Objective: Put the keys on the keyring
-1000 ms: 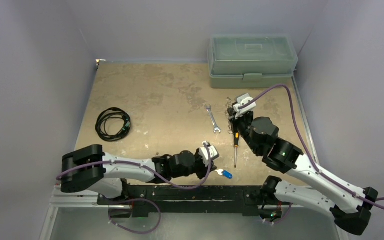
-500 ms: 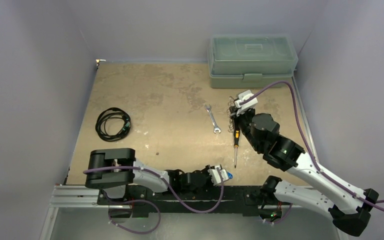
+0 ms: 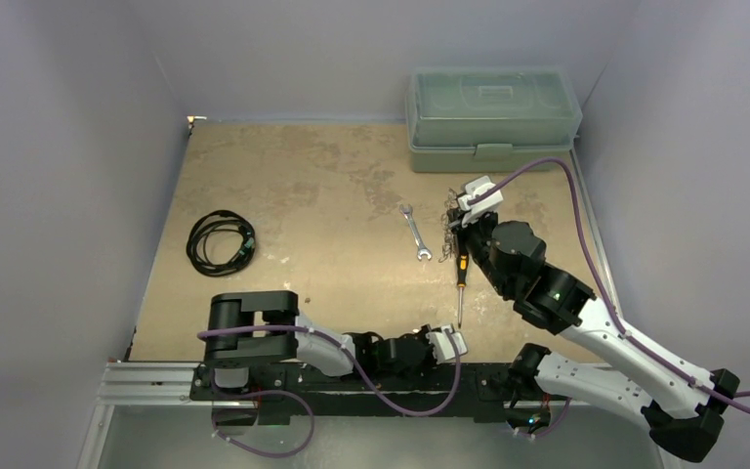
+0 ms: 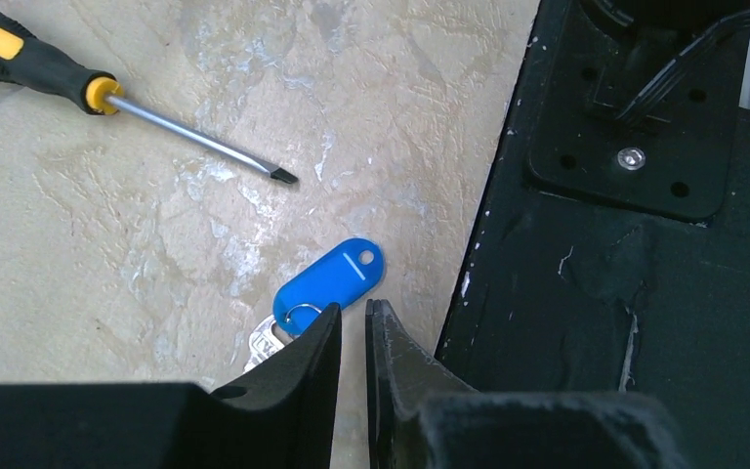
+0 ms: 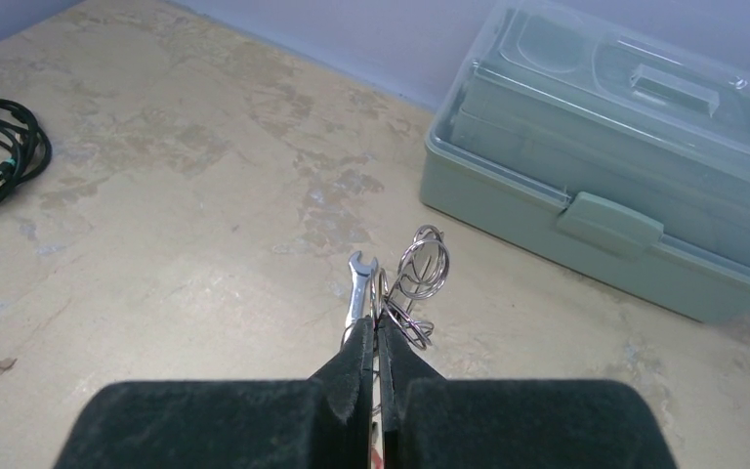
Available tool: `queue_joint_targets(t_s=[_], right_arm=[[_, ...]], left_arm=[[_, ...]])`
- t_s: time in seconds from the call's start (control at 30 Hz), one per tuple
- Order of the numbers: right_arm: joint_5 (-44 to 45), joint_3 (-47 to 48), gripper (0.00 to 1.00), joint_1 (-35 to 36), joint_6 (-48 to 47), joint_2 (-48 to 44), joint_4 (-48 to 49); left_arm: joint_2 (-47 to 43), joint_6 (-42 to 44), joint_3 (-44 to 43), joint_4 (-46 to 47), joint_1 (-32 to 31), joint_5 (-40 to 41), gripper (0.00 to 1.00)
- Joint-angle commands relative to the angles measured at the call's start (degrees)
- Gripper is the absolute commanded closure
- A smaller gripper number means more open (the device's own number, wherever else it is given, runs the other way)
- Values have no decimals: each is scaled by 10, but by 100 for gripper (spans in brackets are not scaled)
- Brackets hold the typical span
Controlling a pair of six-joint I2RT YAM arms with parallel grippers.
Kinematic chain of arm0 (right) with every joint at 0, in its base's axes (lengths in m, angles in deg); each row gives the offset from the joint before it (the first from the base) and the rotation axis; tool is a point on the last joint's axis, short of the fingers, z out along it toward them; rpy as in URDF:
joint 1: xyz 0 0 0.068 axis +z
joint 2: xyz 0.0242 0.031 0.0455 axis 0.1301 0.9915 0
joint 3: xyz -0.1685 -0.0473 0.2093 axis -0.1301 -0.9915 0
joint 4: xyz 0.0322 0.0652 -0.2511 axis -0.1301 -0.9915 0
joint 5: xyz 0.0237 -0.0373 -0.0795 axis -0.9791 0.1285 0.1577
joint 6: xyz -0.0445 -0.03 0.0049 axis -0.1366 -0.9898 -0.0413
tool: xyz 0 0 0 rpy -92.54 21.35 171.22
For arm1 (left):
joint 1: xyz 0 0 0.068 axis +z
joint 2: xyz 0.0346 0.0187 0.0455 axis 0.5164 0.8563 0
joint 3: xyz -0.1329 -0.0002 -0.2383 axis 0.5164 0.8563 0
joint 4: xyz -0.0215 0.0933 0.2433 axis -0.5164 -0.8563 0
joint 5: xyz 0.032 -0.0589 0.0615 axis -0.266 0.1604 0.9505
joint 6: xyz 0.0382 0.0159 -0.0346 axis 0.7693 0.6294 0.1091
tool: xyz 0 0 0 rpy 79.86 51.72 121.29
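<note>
A key with a blue plastic tag point(image 4: 330, 283) lies flat on the table beside the black base rail. My left gripper point(image 4: 354, 311) hovers low just behind it, jaws almost closed with a thin gap and nothing between them; the left finger point(image 4: 303, 362) covers part of the silver key blade. In the top view the left gripper point(image 3: 452, 342) sits at the near edge and hides the key. My right gripper point(image 5: 373, 327) is shut on the keyring point(image 5: 418, 266), a bundle of wire loops held above the table; it also shows in the top view point(image 3: 449, 217).
A screwdriver point(image 3: 460, 283) lies beside the right arm and shows in the left wrist view point(image 4: 49, 73). A silver wrench point(image 3: 415, 233) lies left of it. A green toolbox point(image 3: 493, 117) stands at the back right. A coiled black cable point(image 3: 220, 241) lies at the left.
My left arm has folded down and slid right along the near edge, bringing its gripper over the blue-tagged key. My right gripper has barely moved and still holds the keyring.
</note>
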Motion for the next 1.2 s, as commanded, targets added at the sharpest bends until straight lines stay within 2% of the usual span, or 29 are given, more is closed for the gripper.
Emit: queue_joint_targets(t_s=[0.0,0.17,0.43,0.7,0.97,1.17], right_arm=[[-8,18,100,-3,8,-10,18],[-13,18,100,-3,9,-10,16],[-18,18,100,-3,8,-9,16],[-23,18,100,-4,10,-10,13],[-28,16,100,-4,12,-16,12],[-32,14,100,-4,13,-18,16]], left_arm=[[21,-11,-25,2,-4,5,86],[41,-15,-33,-5,-3,13,89],[61,-35,-41,-35,1,23,100],[56,-43,-28,-37,13,-5,100],[-28,-89,-71,-144,19,-84,100],[-64,-101,-88,-192,27,-115,100]])
